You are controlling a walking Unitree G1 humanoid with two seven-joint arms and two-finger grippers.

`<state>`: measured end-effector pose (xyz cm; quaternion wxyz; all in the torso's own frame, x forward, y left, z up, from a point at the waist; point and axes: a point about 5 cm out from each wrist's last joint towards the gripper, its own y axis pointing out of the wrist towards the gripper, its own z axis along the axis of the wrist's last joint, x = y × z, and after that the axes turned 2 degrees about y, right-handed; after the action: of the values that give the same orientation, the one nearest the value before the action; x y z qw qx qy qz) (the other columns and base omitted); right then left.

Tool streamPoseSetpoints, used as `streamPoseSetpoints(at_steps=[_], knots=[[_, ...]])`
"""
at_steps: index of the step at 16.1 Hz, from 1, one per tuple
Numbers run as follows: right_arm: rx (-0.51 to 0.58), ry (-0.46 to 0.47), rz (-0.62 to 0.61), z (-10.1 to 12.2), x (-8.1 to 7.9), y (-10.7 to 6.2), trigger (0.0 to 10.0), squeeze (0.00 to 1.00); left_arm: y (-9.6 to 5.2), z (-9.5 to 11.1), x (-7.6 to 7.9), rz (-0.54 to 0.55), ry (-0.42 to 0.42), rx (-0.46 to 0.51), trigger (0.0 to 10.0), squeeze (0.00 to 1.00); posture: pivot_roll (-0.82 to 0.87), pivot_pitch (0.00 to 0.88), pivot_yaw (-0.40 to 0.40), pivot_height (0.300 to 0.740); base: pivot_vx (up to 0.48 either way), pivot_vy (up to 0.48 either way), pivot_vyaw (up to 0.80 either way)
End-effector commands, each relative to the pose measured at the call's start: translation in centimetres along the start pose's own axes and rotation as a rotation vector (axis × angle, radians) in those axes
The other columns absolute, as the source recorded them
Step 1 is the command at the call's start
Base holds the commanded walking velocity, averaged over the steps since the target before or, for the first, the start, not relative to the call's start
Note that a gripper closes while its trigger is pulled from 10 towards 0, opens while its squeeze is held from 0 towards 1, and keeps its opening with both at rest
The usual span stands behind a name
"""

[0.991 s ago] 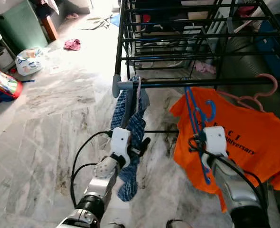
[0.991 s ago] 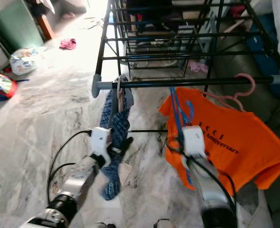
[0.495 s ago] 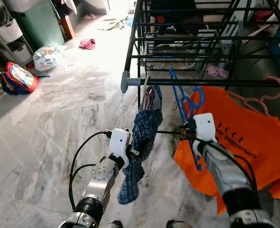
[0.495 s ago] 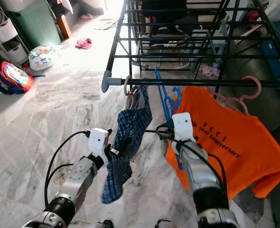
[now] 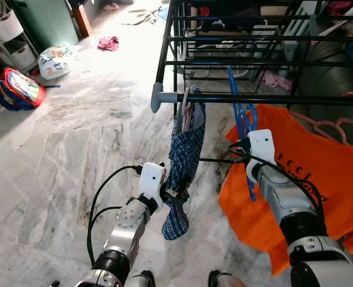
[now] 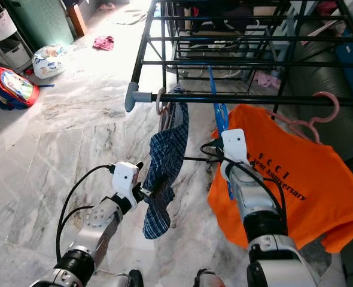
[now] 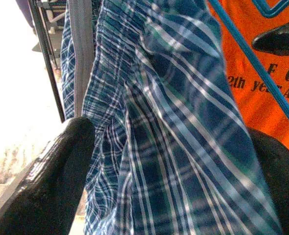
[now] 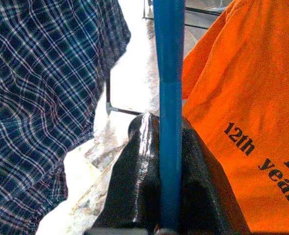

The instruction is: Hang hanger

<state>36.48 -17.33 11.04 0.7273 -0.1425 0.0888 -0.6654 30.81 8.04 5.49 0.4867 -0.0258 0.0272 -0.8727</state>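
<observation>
On the robot's left, the left gripper (image 5: 179,192) has its two black fingers (image 7: 51,171) spread on either side of a blue checked cloth (image 5: 182,161), with the cloth between them and not clearly pinched, so it reads as open around the fabric; the cloth hangs from a pale hanger hooked on the rack's front rail (image 5: 266,99). Just right of it, the right gripper (image 8: 159,147) is closed tight on the shaft of the blue hanger (image 5: 239,119), which stands nearly upright with its top near the rail, between the checked cloth and the orange shirt (image 5: 308,179). Whether its hook is already over the rail cannot be told. The step in hand looks like bringing the hook onto the rail; the next move likely calls for lifting the hook over the bar, lowering it until it catches, then letting go without snagging the shirt. Further right, the shirt hangs on a pink hanger (image 5: 344,116), and its black print reads "12th year" with letters like "C C I" above
</observation>
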Motion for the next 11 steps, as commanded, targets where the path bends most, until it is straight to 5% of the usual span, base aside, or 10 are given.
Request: streamPoseSetpoints(at_steps=[1, 7, 11], knots=[[0.111, 0.02, 0.012, 3.1, -0.1, 0.2, 10.0, 0.0, -0.3, -0.3, 0.0, -0.002, 0.008, -0.011, 10.0, 0.0, -0.03, 0.212, 0.055, 0.74, 0.0, 0.0, 0.0], [0.127, 0.007, 0.073, 1.2, -0.8, -1.1, 10.0, 0.0, -0.6, -0.4, -0.3, 0.01, 0.01, -0.013, 10.0, 0.0, -0.02, 0.203, 0.053, 0.74, 0.0, 0.0, 0.0], [0.173, 0.082, 0.005, 1.2, 0.3, -2.7, 10.0, 0.0, -0.5, -0.3, -0.3, -0.006, 0.019, -0.017, 10.0, 0.0, -0.04, 0.208, 0.075, 0.74, 0.0, 0.0, 0.0]])
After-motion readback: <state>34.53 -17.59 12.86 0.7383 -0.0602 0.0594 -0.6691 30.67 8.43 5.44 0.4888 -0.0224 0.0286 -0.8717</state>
